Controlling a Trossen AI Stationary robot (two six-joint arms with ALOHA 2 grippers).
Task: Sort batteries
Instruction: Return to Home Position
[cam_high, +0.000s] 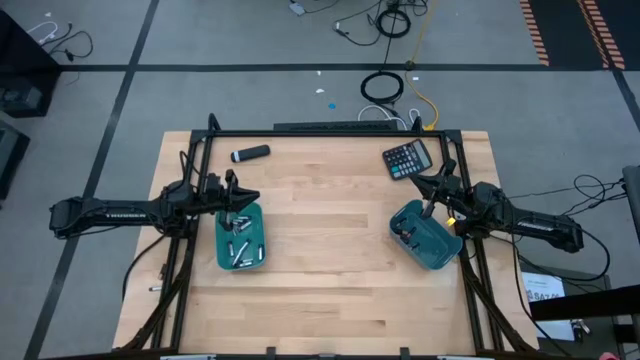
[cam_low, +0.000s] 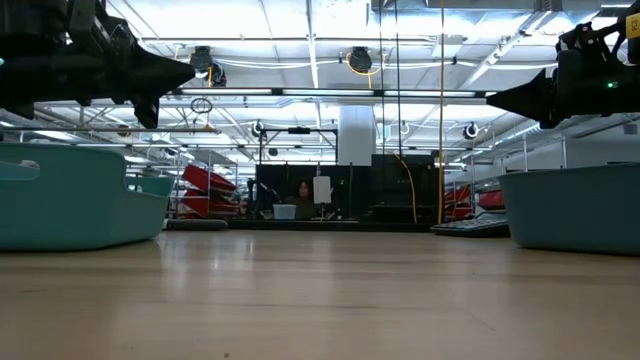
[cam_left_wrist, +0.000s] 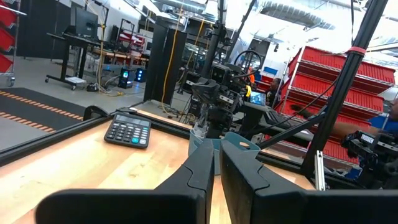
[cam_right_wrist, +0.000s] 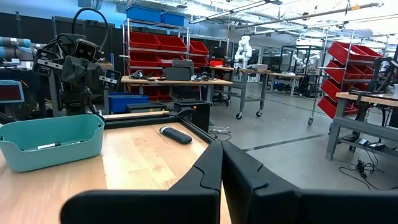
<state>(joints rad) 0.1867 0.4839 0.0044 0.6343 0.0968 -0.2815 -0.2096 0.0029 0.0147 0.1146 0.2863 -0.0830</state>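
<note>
Batteries (cam_high: 238, 246) inside left teal bin (cam_high: 221, 252), below raised left gripper (cam_high: 248, 196), fingers pressed together and empty; right gripper (cam_high: 425, 184) likewise closed, empty, above right bin (cam_high: 443, 256).

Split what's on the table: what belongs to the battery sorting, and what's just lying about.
Belongs to the job:
- silver batteries in the left teal bin
- dark batteries in the right teal bin
- left gripper and right gripper, each raised near its bin

Just lying about:
- black calculator
- black-and-grey marker-like cylinder
Both lie near the far edge of the table.
</note>
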